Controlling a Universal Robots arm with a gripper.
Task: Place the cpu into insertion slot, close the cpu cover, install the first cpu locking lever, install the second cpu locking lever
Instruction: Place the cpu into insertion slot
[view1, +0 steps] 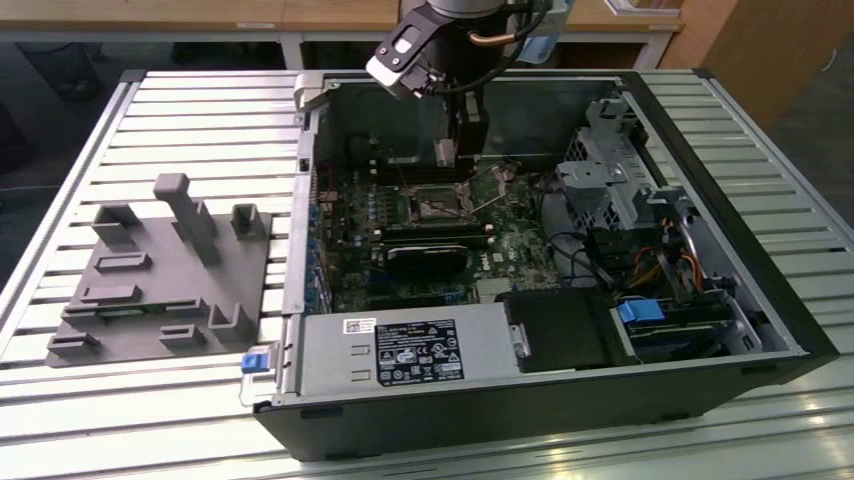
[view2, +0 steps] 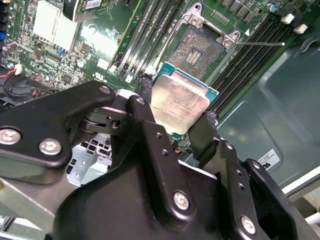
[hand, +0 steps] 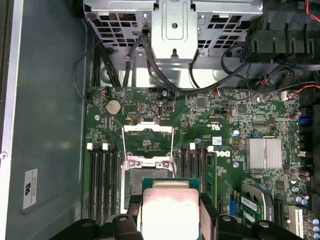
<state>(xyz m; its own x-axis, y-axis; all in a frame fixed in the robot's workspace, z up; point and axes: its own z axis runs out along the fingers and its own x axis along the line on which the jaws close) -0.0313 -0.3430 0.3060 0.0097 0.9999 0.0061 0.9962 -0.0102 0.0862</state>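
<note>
A robot arm's gripper (view2: 177, 107) is clenched on the cpu (view2: 181, 100), its black fingers (view2: 146, 90) pressed against two opposite edges of the chip. It holds the chip in the air, close to the insertion slot (view2: 200, 50) but not seated in it, inside an open desktop computer case (view1: 534, 425). The chip's silvery top faces both wrist cameras, and in the first wrist view it hides part of the socket. The slot's dull pin-grid centre lies uncovered. The cpu cover (hand: 148, 125) is swung up and open beyond the socket, and a thin locking lever (view2: 260, 43) juts out across the memory slots. In the exterior view the arm comes down at about 12 o'clock of the socket. The power supply (view1: 400, 350) sits at 6 o'clock of the socket. A grey moulded fixture (view1: 147, 270) rests on the slatted table (view1: 174, 110) at 9 o'clock of the case.
</note>
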